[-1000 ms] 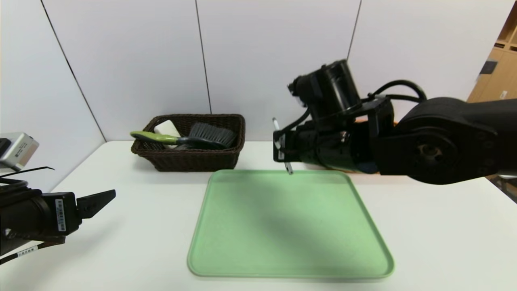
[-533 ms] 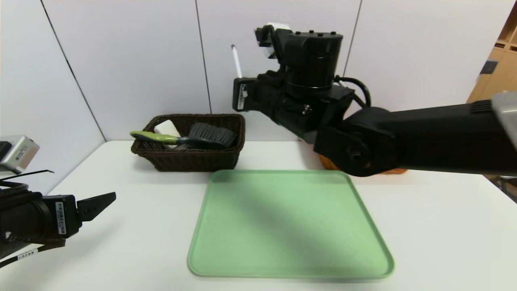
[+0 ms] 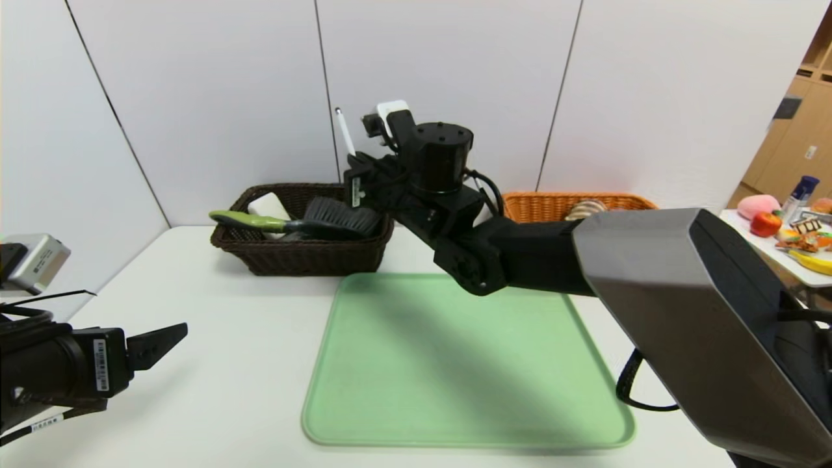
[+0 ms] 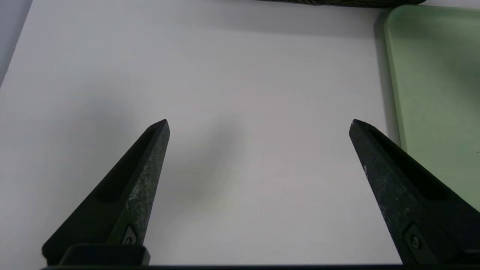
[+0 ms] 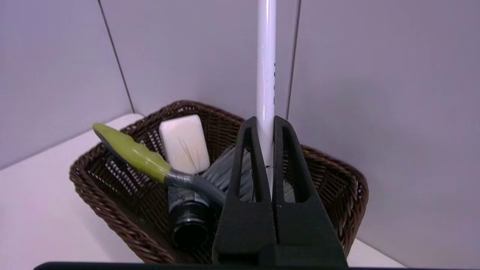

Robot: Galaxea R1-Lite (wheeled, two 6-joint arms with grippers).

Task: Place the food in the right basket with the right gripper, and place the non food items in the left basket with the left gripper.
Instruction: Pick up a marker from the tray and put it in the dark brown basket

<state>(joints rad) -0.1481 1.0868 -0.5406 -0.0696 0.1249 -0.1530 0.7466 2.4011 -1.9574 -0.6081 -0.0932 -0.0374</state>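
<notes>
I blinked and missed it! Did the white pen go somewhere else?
Yes. The right pincer carried the white pen leftward from above the green tray to above the dark basket.

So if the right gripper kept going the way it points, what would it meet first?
Probably the wall behind the dark basket. The right gripper, shut on the pen, points out above the basket, not down into it, though depth is unclear.

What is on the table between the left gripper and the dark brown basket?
Nothing: only bare white table lies between the open left gripper and the dark brown basket, as the head view shows.
</notes>
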